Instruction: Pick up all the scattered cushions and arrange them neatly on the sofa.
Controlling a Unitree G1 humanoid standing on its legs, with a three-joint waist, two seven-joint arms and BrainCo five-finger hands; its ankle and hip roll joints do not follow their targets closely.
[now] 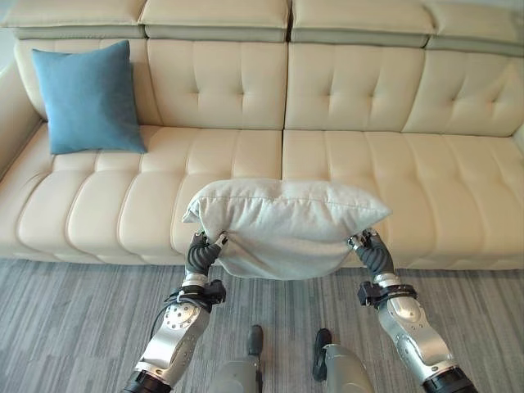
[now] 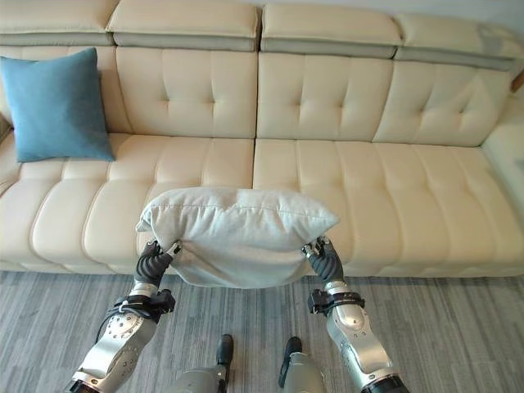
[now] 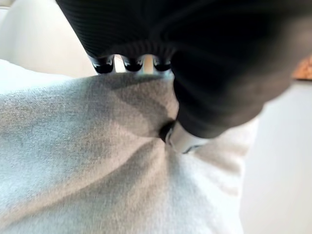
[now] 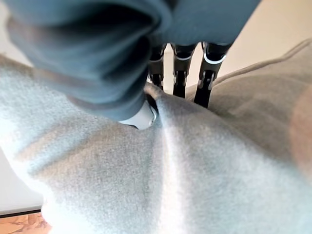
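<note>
Grey cushion point(image 1: 282, 225) held off the floor before the sofa point(image 1: 344, 164) seat front, between both hands: left hand point(image 1: 201, 252) and right hand point(image 1: 368, 250) each pinch 1 side edge. Blue cushion point(image 1: 88, 98) leans upright at the sofa's left end.

A pale grey cushion point(image 1: 282, 225) hangs level in the air at the six o'clock edge of the cream sofa point(image 1: 393, 164), pinched at both side edges, while a blue cushion point(image 1: 88, 98) leans upright against the backrest toward ten o'clock.
</note>
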